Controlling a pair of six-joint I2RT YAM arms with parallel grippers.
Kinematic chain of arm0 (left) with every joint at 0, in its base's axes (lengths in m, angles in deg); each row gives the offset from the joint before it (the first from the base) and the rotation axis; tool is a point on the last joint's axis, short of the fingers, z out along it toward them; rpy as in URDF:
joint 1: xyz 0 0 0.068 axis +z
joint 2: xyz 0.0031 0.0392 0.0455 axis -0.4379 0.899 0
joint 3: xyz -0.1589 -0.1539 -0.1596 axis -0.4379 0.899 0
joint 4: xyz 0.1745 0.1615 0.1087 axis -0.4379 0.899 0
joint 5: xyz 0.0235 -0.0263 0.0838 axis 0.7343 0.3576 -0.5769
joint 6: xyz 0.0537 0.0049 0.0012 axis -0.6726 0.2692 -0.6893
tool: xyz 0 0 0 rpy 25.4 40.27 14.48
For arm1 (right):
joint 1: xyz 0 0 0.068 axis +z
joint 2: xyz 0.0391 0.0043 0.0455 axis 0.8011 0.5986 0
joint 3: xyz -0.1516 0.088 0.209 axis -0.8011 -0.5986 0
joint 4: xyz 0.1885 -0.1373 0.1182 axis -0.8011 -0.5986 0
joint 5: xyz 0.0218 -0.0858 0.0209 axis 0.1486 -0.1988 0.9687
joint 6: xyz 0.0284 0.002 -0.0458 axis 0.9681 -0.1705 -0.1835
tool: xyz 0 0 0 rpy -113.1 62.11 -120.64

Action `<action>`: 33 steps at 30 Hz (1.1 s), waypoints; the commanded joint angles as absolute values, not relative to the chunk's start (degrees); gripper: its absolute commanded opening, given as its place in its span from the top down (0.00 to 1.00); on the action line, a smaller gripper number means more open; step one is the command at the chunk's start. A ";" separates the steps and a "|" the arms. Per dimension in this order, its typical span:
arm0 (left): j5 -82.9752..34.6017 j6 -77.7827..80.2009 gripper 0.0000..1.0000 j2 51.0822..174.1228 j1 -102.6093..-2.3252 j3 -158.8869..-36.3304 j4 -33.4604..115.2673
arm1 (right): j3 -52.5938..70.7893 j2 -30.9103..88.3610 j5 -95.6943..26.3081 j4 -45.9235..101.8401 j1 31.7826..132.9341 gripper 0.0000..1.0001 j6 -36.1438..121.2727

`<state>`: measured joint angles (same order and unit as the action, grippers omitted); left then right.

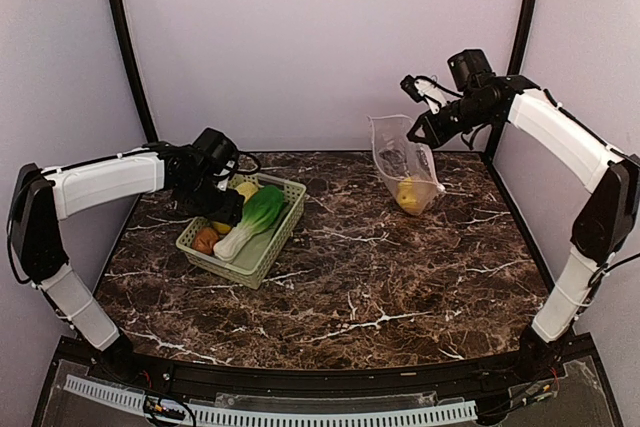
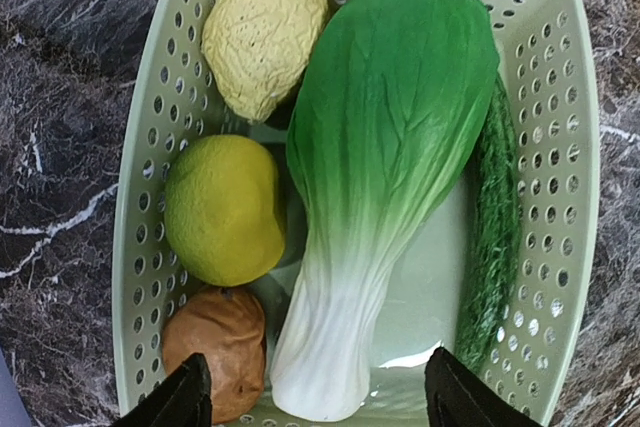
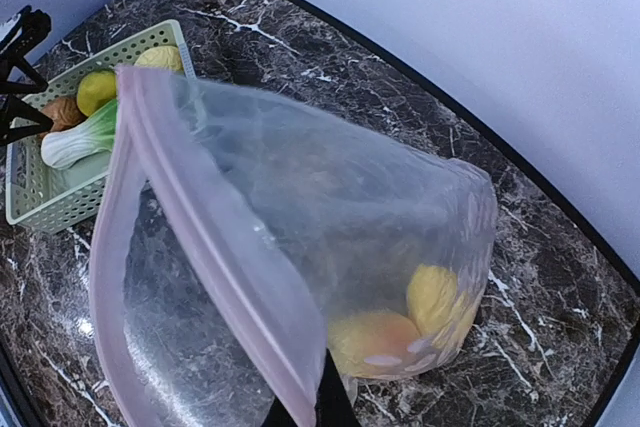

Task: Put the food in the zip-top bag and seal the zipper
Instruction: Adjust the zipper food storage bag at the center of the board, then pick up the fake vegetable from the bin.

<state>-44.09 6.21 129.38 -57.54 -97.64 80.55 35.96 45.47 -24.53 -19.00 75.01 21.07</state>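
Observation:
The clear dotted zip-top bag hangs with its mouth open from my right gripper, which is shut on its top edge by the pinkish zipper. In the right wrist view the gripper pinches the bag. Two yellow-orange pieces lie at the bag's bottom. My left gripper is open just above the green basket. Its fingers straddle the bok choy's white stem. A potato, a yellow-green piece and a pale yellow piece lie beside the bok choy.
A long dark green piece lies along the basket's right wall. The basket also shows in the right wrist view. The dark marble table has walls at the back and sides.

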 commanded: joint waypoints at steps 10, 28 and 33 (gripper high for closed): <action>-43.47 1.44 0.35 129.83 -54.23 -96.20 92.45 | 34.35 45.53 -19.36 -17.21 76.30 1.00 20.81; -44.19 1.26 0.46 136.82 -52.69 -94.67 90.92 | 32.77 46.30 -18.39 -17.14 77.29 1.00 20.72; -47.11 1.59 0.45 137.46 -52.69 -94.62 90.81 | 33.11 46.84 -18.47 -17.38 77.65 1.00 20.73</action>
<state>-44.98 1.79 135.54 -52.86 -96.55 90.25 33.27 45.62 -19.11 -18.19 76.89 20.99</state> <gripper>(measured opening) 0.550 0.003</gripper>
